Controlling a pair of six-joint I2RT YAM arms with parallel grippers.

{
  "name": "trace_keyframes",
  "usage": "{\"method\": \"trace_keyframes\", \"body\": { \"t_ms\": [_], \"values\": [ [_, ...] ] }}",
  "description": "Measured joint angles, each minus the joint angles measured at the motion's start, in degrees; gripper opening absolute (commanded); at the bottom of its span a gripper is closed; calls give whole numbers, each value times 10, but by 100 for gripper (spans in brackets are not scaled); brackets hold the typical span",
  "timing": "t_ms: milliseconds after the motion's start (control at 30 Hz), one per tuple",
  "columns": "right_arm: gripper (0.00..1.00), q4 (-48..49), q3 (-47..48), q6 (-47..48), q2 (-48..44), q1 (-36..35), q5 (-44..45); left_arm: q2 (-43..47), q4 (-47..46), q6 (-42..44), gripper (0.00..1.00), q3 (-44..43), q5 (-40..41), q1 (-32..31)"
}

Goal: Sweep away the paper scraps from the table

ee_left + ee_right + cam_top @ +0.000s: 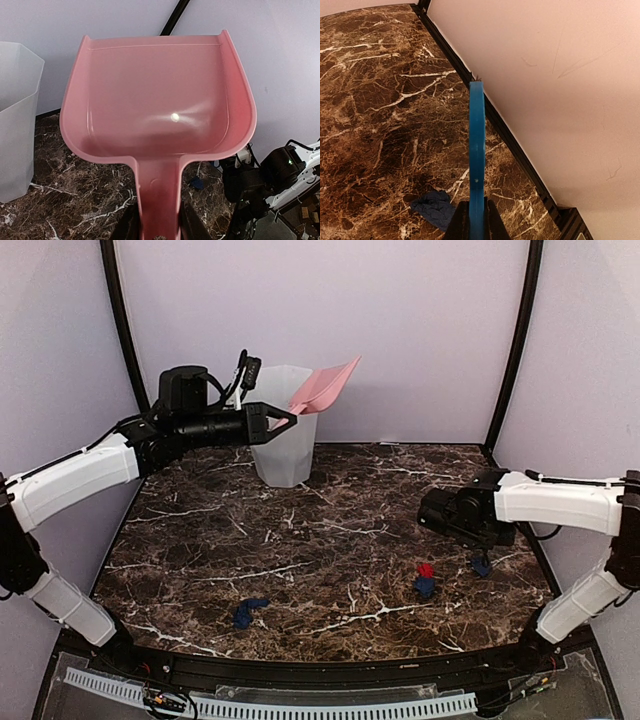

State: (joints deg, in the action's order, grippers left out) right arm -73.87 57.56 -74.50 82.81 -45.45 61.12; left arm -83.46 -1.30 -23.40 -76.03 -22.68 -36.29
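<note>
**Four scraps [250, 612] on the table [330, 530]**

Your left gripper [283, 420] grips one smooth pink dustpan [328, 387], up beside one cloudy bin [283, 445]. The crumpled scraps, three blue and one red, lie on the veined table. One blue is front left. The rest are near your right gripper [476, 220], which is clamped on one flat blue brush [476, 135].

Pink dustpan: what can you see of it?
The dustpan is pink, smooth and glossy, plastic by its look: a wide scoop with raised side walls and a narrow handle. It is empty. The left gripper clamps the handle and holds it in the air, tilted, mouth upward, at the rim of the white bin at the back of the table. Whether it touches the bin is unclear.
</note>
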Motion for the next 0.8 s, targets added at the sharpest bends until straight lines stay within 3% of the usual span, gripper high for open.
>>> {"method": "trace_keyframes", "body": {
  "t_ms": [367, 800],
  "values": [
    [0, 195, -89, 193, -91, 75, -165, 23, 1, 5, 0, 33, 13, -5],
    [0, 311, -103, 293, -35, 83, -267, 35, -3, 5, 0, 74, 24, -12]
  ]
}}
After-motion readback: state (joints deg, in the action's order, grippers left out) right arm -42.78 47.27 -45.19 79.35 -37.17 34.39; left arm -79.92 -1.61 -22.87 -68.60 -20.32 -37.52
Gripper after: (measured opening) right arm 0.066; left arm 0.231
